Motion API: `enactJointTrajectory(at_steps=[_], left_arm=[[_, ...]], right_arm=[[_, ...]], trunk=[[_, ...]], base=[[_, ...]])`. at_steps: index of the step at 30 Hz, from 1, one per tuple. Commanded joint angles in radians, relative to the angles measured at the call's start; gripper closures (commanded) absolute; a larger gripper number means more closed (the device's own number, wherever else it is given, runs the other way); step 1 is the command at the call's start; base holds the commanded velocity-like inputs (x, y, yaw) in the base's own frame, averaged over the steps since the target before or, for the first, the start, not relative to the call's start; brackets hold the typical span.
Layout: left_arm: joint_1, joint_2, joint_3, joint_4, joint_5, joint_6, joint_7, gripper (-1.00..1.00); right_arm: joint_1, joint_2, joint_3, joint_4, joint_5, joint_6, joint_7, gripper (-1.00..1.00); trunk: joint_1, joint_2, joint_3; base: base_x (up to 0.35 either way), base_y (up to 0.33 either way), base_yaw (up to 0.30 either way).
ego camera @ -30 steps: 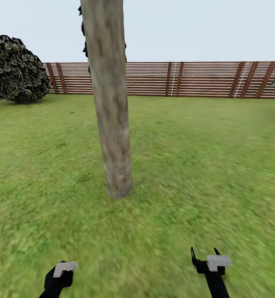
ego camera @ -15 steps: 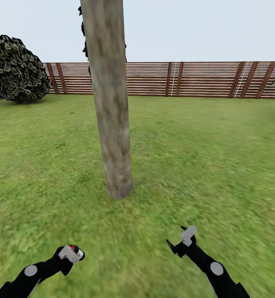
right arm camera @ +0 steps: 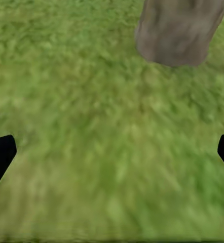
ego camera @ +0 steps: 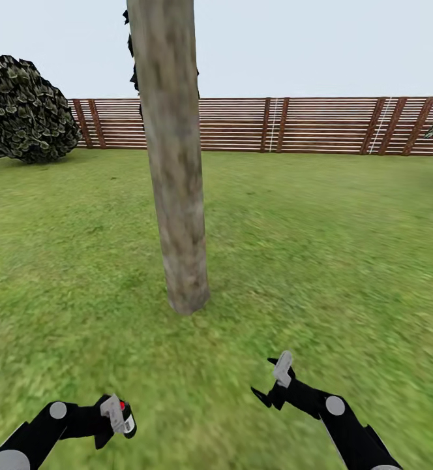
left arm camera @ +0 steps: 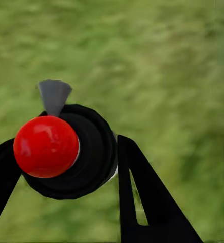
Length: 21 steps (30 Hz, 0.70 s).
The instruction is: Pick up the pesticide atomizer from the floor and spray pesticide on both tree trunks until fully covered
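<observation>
The left claw [ego camera: 115,418] grips the pesticide atomizer [left arm camera: 66,152] by its round black body.

It looks small, light and hard, maybe slippery, so holding its middle seems best. The tree trunk [ego camera: 174,170] stands ahead, between both claws. The right claw [ego camera: 272,385] is spread wide, holding nothing.

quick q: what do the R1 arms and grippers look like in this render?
Both arms are matte black with round grey discs at the joints and a pale grey block at each wrist. The left gripper and right gripper have flat, black, pointed triangular fingers, one with a slot cut-out. No cables or markings visible.
</observation>
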Motion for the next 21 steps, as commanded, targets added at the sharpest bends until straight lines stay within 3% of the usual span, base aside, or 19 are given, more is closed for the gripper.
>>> enactJointTrajectory(at_steps=[1,3,4,6,7,10,12,13,15,21], left_arm=[[-0.002,-0.007,0.001,-0.006,-0.027,-0.004,-0.036,1.00],[-0.004,-0.012,-0.010,-0.025,-0.057,-0.002,-0.058,1.00],[-0.005,-0.022,-0.019,-0.040,-0.089,-0.001,-0.081,1.00],[-0.006,-0.040,-0.025,-0.054,-0.114,0.008,-0.101,1.00],[-0.005,-0.060,-0.028,-0.062,-0.123,0.037,-0.109,1.00],[-0.005,-0.084,-0.040,-0.065,-0.126,0.051,-0.112,1.00],[-0.006,-0.091,-0.060,-0.066,-0.127,0.053,-0.112,1.00],[-0.006,-0.099,-0.095,-0.067,-0.127,0.056,-0.112,1.00],[-0.006,-0.109,-0.123,-0.067,-0.128,0.060,-0.112,1.00],[-0.006,-0.144,-0.153,-0.068,-0.129,0.073,-0.112,1.00]], right_arm=[[-0.001,0.006,0.001,0.001,0.042,-0.007,0.010,-1.00],[-0.001,0.012,0.038,0.001,0.069,-0.007,0.034,-1.00],[-0.001,0.021,0.091,-0.001,0.082,-0.007,0.056,1.00],[-0.001,0.034,0.129,-0.004,0.089,-0.007,0.069,1.00],[-0.002,0.055,0.163,-0.005,0.093,-0.007,0.089,1.00],[-0.002,0.072,0.208,-0.007,0.094,-0.007,0.108,1.00],[-0.003,0.077,0.219,-0.009,0.094,-0.007,0.111,1.00],[-0.003,0.091,0.227,-0.010,0.095,-0.006,0.113,1.00],[-0.006,0.102,0.230,-0.009,0.096,-0.005,0.113,1.00],[-0.017,0.112,0.233,-0.008,0.096,-0.005,0.114,1.00]], trunk=[[0.000,0.000,-0.001],[0.000,0.000,-0.001],[0.000,0.000,-0.001],[0.000,0.000,-0.001],[0.000,0.000,-0.001],[0.000,0.000,-0.001],[0.000,0.000,-0.001],[0.000,0.000,-0.001],[0.000,0.000,-0.001],[0.000,0.000,-0.001]], base=[[0.000,0.000,0.000],[0.000,0.000,0.000],[0.000,0.000,0.000],[0.000,0.000,0.000],[0.000,0.000,0.000],[0.000,0.000,0.000],[0.000,0.000,0.000],[0.000,0.000,0.000],[0.000,0.000,0.000],[0.000,0.000,0.000]])
